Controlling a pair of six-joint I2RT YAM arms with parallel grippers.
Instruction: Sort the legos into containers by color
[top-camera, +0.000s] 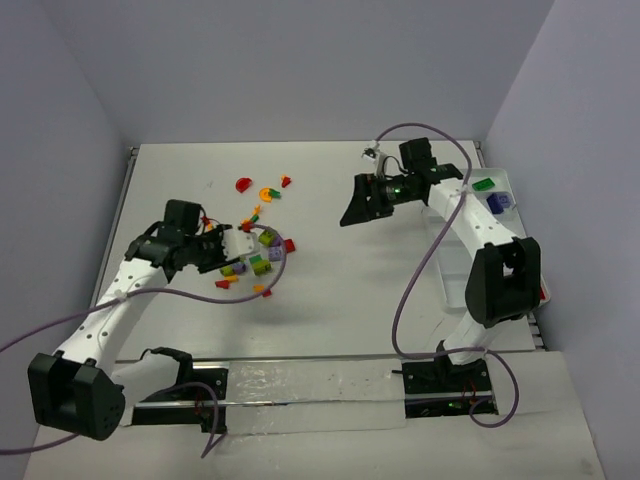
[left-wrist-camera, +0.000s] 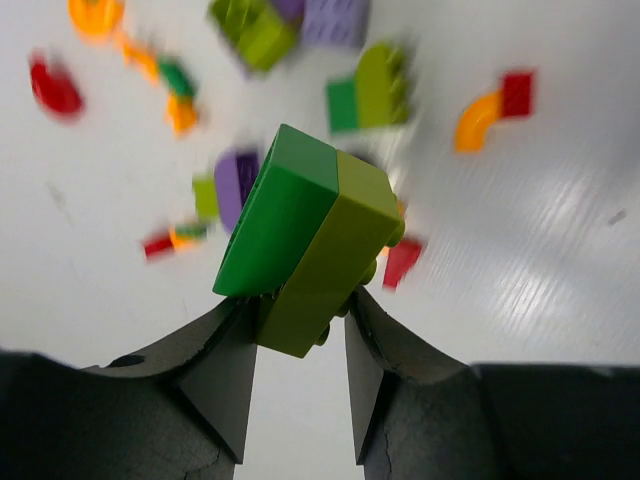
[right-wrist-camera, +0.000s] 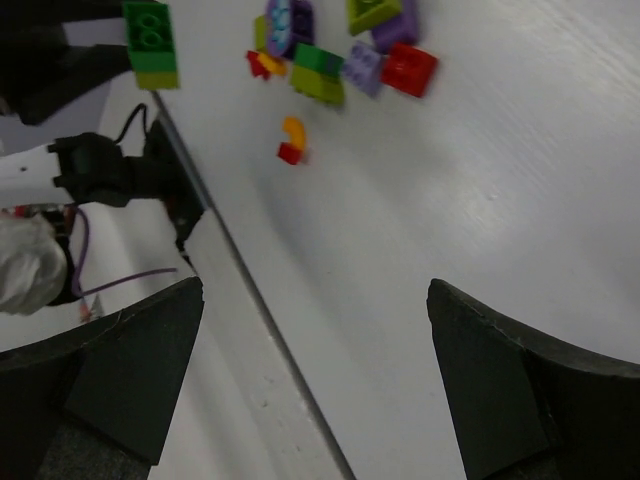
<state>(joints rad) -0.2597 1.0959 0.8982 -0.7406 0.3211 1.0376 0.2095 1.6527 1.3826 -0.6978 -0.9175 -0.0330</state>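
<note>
A: White table (top-camera: 340, 310) under us, faint grain lines across it, and plain pale lavender walls (top-camera: 300, 60) boxing it in at the back and on both sides.
B: Plus a clear strip (top-camera: 310, 385) lying along the near edge between the two arm bases. Where's the action?
A: Left side. The left gripper (left-wrist-camera: 300, 312) is clamped on a green-and-lime brick (left-wrist-camera: 310, 235), a green half joined to a lime half, pinched by its lower end and held up off the table.
B: The overhead view barely shows that brick. The left wrist camera fills its frame with it, the loose legos (top-camera: 255, 250) a blur behind.
A: The right wrist camera catches it too, from across the table, up in its top left corner with the studs facing us. They're too small to read any lettering.
B: Right gripper (top-camera: 352, 212)?
A: Jaws spread wide, nothing between them, hanging over bare table to the right of the pile.
B: Only the overhead view gives us the tray (top-camera: 507, 180): long, white, at the right edge beside the right arm, a green piece (top-camera: 483, 184) in a far compartment and a purple piece (top-camera: 496, 204) in the next one nearer.
A: The rest sits left of centre, reds, oranges, limes and purples in a loose cluster, with a red half-round (top-camera: 242, 185) and an orange arc (top-camera: 268, 193) just beyond it. A purple cable (top-camera: 420, 260) loops off each arm
</note>
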